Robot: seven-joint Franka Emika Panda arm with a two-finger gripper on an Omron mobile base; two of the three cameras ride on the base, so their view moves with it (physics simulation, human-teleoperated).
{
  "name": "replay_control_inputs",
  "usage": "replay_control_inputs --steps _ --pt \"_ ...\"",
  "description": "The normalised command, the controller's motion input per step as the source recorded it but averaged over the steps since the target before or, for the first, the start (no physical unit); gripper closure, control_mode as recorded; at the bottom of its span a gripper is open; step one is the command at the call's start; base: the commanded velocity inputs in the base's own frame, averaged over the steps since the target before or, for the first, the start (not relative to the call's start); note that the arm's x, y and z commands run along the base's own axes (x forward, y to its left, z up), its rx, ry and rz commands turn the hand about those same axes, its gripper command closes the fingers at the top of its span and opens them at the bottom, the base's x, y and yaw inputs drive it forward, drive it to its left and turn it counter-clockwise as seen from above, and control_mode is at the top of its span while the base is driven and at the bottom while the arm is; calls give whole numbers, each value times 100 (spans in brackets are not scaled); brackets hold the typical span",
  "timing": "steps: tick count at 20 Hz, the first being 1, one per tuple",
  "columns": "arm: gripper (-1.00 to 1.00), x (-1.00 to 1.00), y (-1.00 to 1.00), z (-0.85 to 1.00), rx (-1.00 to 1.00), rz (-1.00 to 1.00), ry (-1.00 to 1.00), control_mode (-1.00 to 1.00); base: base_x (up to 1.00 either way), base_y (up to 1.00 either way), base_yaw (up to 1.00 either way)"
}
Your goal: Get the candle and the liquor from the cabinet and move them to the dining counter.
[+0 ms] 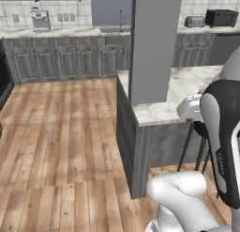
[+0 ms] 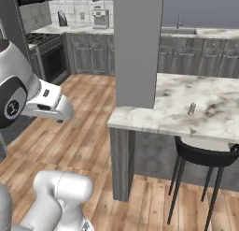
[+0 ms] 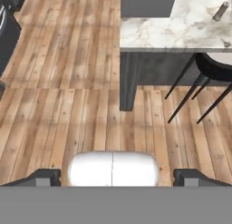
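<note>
On dining counter (image 2: 177,113), candle (image 2: 191,108) stands upright.

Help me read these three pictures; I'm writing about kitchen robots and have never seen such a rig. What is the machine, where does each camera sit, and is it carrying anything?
All three are rendered pictures of a simulated kitchen. The machine is a white arm with dark joints on a base that can drive. Two cameras ride on the base behind the arm: the left one sees the arm at its lower right, the right one at its lower left. The third camera sits on the hand and looks down at the wooden floor; the gripper shows as two dark tips at the bottom, standing wide apart with nothing between them. So nothing is held. Ahead is the dining counter, marble-look, with a black stool beneath it. One small pale object, apparently the candle, stands on it. A coffee machine sits on the far worktop.
</note>
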Motion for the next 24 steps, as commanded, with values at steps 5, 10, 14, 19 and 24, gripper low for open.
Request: replay_control_inputs --steps 5,10,14,19,24 --pt "-100 0 0 0 0 0 0 100 54 100 -3" --pt "-100 0 0 0 0 0 0 100 100 100 -16" --pt "-100 0 0 0 0 0 0 100 100 100 -10" --pt "-100 0 0 0 0 0 0 100 100 89 -8" --pt "-100 0 0 0 0 0 0 100 100 33 -2"
